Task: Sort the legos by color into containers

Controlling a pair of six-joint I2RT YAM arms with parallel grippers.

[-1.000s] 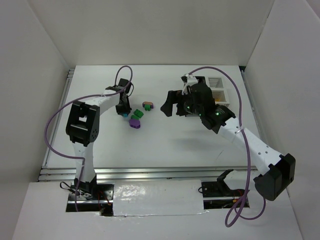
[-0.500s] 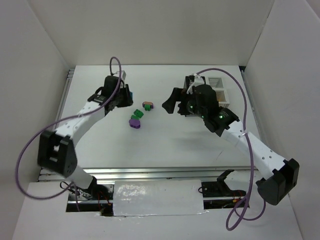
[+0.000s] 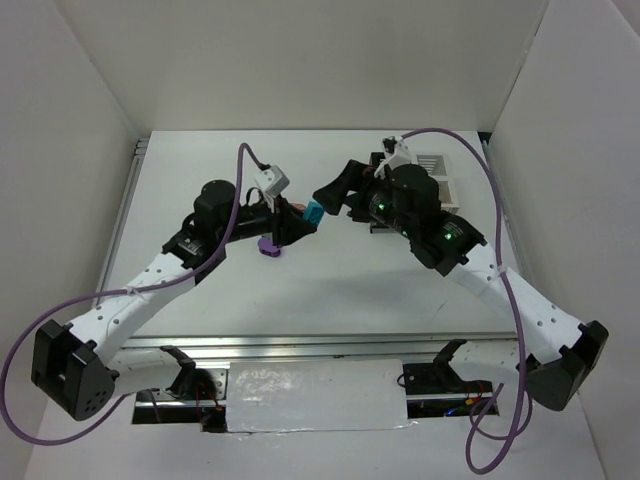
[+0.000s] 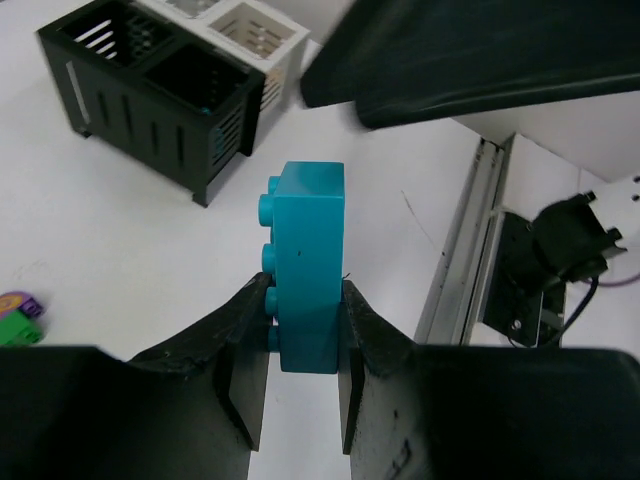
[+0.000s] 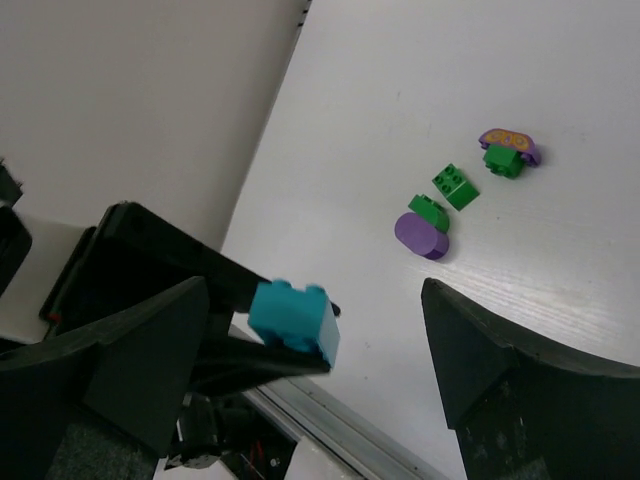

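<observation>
While our left gripper (image 4: 303,300) clamps the teal brick (image 4: 308,262) by its long sides, studs facing left in the wrist view, we hold it lifted above the table (image 3: 350,290) near the middle. Our right gripper (image 3: 340,196) hovers just beside it, its jaws spread wide with nothing in them. In the right wrist view the brick shows between those spread fingers, though we cannot tell whether it is level with them. The containers (image 4: 150,90) stand at the far right, largely hidden under our right arm from above. Two black bins touch, with white ones behind. The other legos lie on the table to the left: a green brick (image 5: 455,185), a purple piece (image 5: 425,240) touching a green one, and a purple-and-orange piece (image 5: 508,140) beside another green.
</observation>
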